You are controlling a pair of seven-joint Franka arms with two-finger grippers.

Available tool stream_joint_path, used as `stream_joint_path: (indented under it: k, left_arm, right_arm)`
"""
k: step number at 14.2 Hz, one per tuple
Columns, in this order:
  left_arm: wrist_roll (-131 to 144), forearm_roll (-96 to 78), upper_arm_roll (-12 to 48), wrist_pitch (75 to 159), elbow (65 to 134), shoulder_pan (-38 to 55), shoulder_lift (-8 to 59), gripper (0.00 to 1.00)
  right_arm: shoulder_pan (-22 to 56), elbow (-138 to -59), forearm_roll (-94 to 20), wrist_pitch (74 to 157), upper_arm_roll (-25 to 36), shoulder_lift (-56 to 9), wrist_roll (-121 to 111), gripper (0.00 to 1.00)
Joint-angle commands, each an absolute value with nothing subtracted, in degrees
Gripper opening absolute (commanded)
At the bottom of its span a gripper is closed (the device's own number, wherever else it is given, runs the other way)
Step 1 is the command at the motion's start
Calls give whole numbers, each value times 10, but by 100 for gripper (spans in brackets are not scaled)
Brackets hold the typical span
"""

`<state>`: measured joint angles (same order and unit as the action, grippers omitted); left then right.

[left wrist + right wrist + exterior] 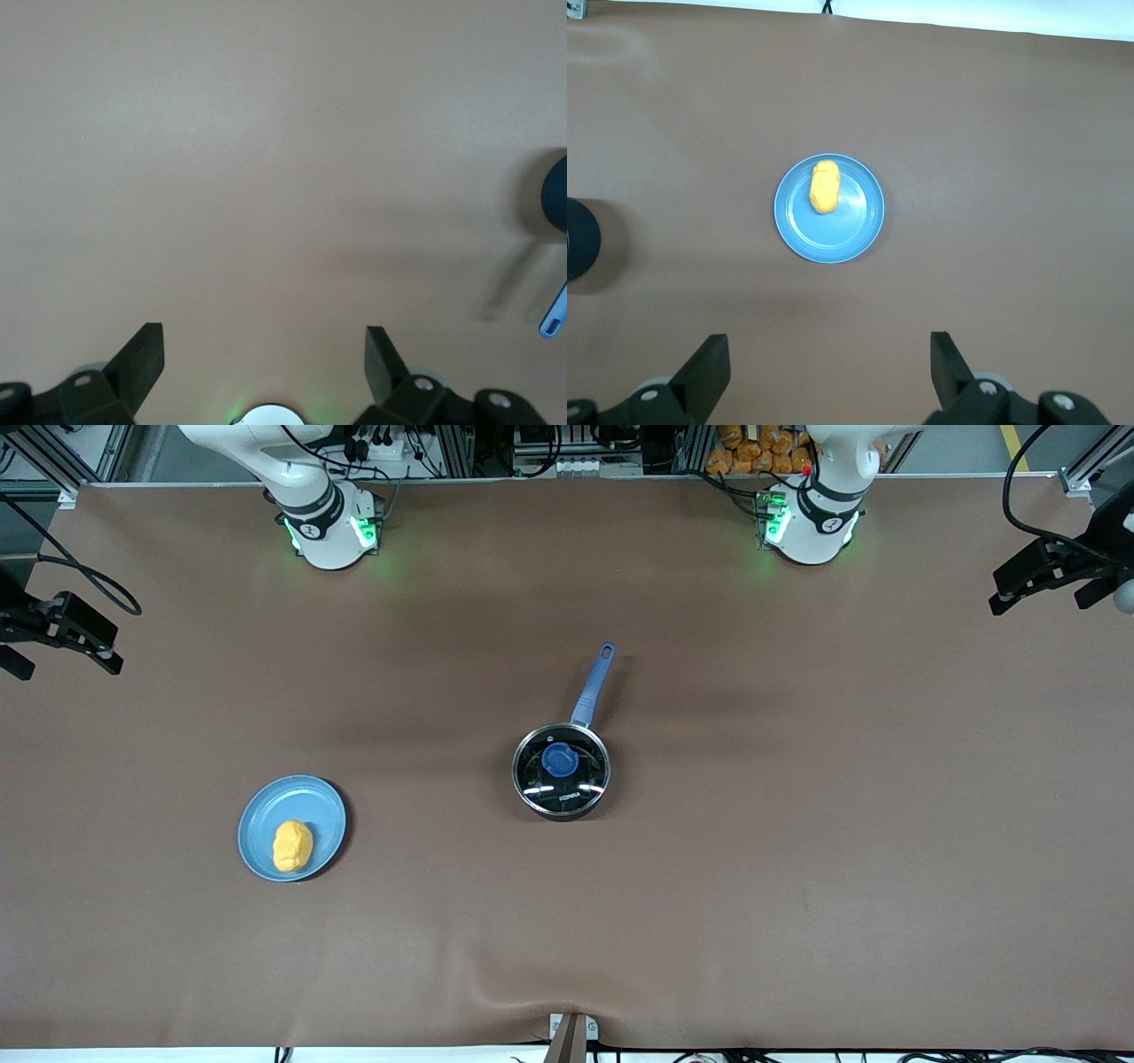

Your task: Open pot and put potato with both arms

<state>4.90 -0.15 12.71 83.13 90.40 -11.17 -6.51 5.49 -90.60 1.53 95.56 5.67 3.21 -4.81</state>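
Note:
The black pot (568,811) stands mid-table with its glass lid (580,779) on it; the lid has a blue knob (560,759). The pot's blue handle (592,687) points away from the front camera. The yellow potato (292,845) lies on a light-blue plate (319,811) toward the right arm's end. The left gripper (264,354) is open and empty, high over bare table near its own base; the pot's edge (558,195) and handle tip (554,320) show at the side of the left wrist view. The right gripper (830,354) is open and empty, high over the table, with the potato (824,187) and plate (855,232) below.
Both arm bases (330,531) (811,524) glow green at the table's edge farthest from the front camera. The black grippers with their cables (62,631) (1050,571) stick in at the table's two ends. The brown mat has a wrinkle (532,992) near the front camera.

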Motion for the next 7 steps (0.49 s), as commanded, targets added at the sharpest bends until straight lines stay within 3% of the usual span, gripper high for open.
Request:
stream_joint_path:
  k: [1, 7]
  left_arm:
    - [42, -13, 127, 817, 896, -115, -69, 100]
    - [47, -4, 131, 818, 876, -108, -51, 100]
  right_arm:
    - [56, -904, 17, 956, 52, 31, -47, 100]
    - [65, -908, 21, 960, 53, 12, -49, 100]
